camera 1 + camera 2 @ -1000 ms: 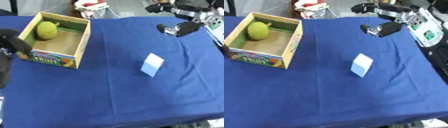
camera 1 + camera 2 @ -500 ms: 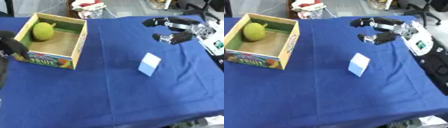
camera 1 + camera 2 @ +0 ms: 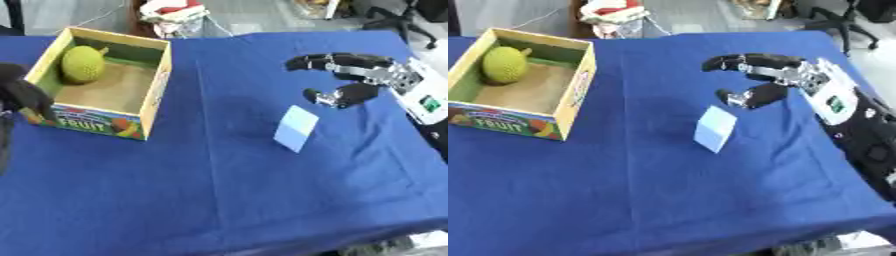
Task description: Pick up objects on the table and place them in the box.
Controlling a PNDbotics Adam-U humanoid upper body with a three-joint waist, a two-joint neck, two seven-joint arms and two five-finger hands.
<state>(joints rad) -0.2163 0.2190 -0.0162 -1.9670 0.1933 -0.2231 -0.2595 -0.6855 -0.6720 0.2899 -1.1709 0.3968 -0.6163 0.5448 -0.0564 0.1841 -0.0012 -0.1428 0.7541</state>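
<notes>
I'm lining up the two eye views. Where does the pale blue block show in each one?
Left eye view: the pale blue block sits right of centre on the blue cloth, below the right hand.
Right eye view: it sits nearer the middle.
Shared landmark: the fruit box at upper left.

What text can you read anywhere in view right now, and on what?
"FRUIT": on the front panel of the cardboard box, among printed fruit pictures.
A smaller line above it on the same panel: too blurred to read.
The pale blue object: no text visible.
</notes>
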